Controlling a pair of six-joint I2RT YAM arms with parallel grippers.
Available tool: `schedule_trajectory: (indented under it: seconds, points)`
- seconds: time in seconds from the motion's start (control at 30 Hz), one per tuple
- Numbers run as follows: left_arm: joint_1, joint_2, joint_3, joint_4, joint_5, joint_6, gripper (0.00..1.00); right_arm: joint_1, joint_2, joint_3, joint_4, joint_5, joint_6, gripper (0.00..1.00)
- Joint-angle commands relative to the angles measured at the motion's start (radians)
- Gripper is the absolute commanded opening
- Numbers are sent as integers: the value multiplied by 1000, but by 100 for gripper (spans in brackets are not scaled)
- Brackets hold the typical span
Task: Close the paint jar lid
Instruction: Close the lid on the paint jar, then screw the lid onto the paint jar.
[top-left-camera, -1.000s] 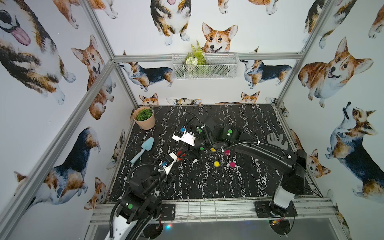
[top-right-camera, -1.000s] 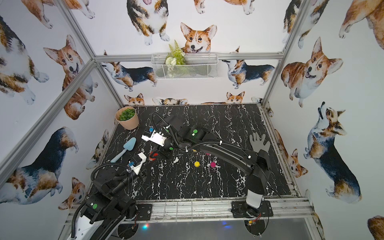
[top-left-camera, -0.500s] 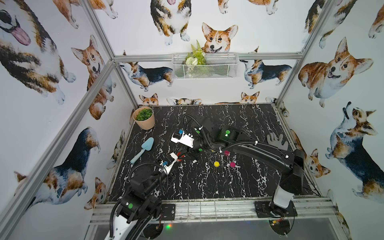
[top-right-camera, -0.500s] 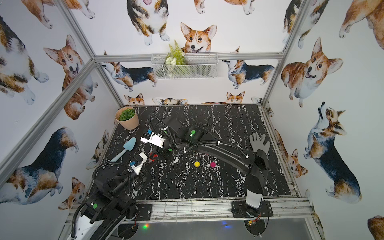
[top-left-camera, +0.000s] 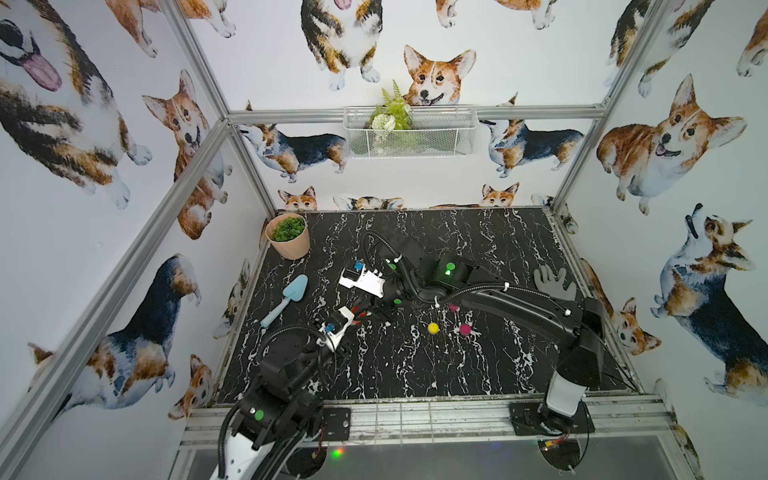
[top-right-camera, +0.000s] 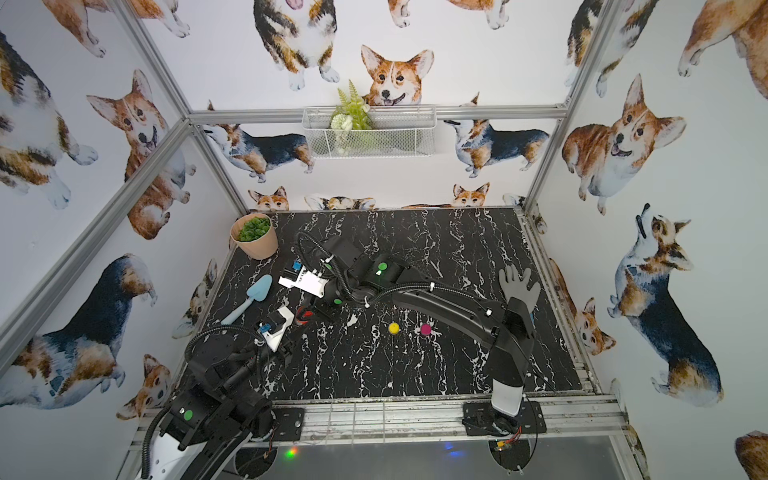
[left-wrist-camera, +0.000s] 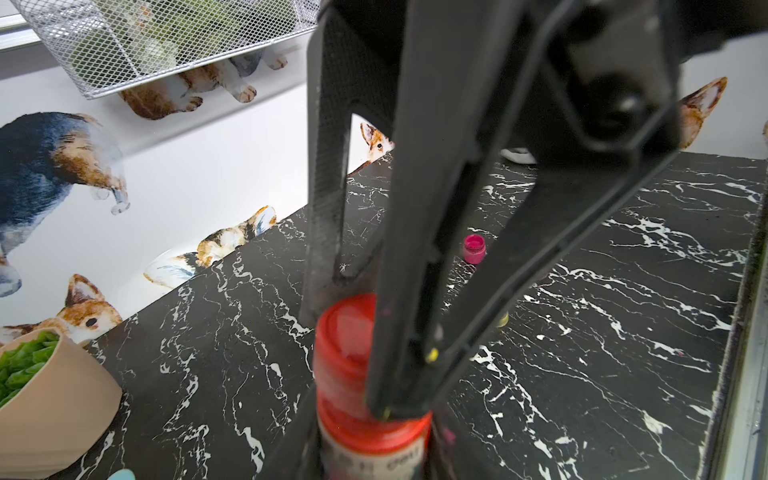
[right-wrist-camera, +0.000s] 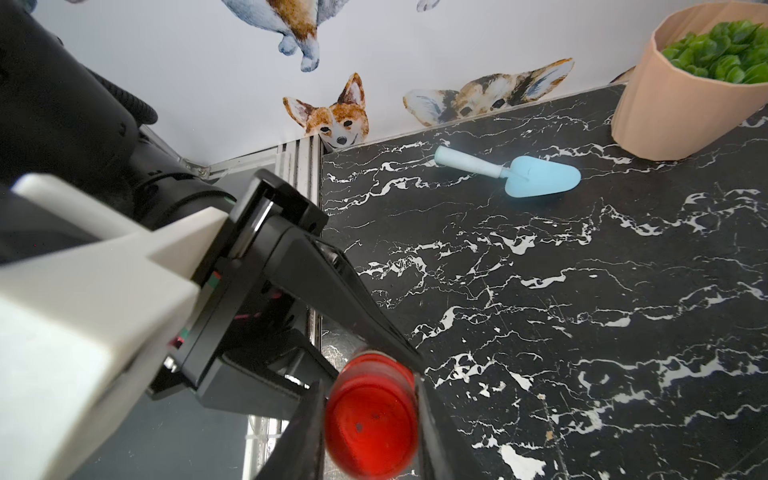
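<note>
Slightly shifted toward the left arm (top-left-camera: 291, 357) since a second ago, the right arm's wrist (top-left-camera: 415, 274) carries the right gripper (right-wrist-camera: 370, 436), clamped on the round red plastic lid (left-wrist-camera: 343, 332), which sits atop the small red paint jar (left-wrist-camera: 370, 436), itself pinched by the left gripper (left-wrist-camera: 368, 459) just below the lid; a yellow-capped jar (top-left-camera: 433, 328) and a magenta-capped jar (top-left-camera: 465, 329) stand near, on the right arm's side of both grippers

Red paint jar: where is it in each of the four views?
In a top view: red paint jar, left of the middle.
In a top view: the same spot.
Left wrist: close up.
Right wrist: close up, seen from above.
Shared landmark: plant pot.
</note>
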Motion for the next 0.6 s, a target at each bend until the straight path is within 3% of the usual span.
schedule_trajectory:
  seconds: [0.0,0.57]
  points:
    - [-1,-9,9,148,-23,17,32,11,16,-12,-7,-54,77,34]
    - [-1,-36,9,144,-159,45,32,43,72,-48,141,219,409,33]
